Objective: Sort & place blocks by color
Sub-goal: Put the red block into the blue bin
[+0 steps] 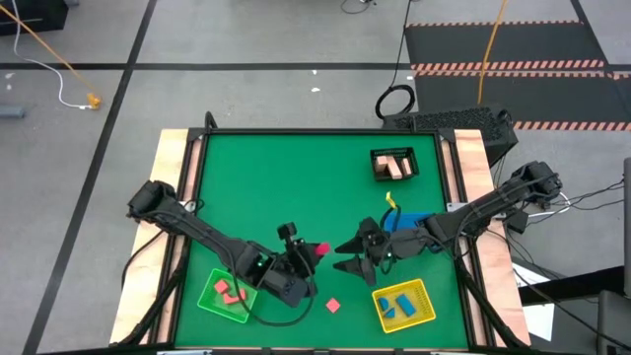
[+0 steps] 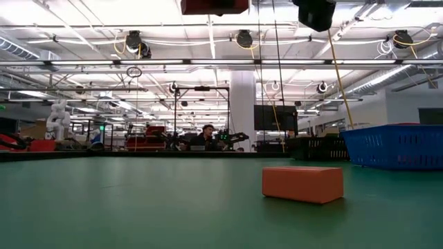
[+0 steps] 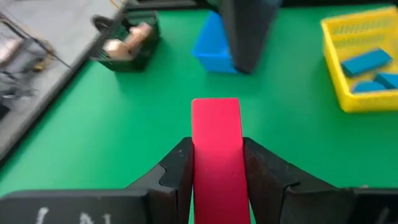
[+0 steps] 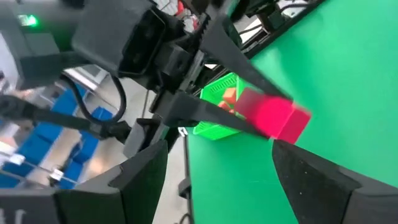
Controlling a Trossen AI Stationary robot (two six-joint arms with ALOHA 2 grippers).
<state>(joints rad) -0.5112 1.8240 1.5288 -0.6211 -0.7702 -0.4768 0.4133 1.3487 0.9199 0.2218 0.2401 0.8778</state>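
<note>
While clamped in left claw (image 3: pixel 216 180) | pink bar (image 3: pixel 216 149) above table (image 3: pixel 124 124)

My work surface is a green-topped table (image 1: pixel 296 177) with pale wooden side rails. On it, taking the small red cube (image 1: pixel 333 306) as landmark: the green square tray (image 1: pixel 211 303) lies left of it, the yellow mesh tray (image 1: pixel 424 316) right, the blue tray (image 1: pixel 412 221) and the black mesh basket (image 1: pixel 380 158) farther back.
</note>
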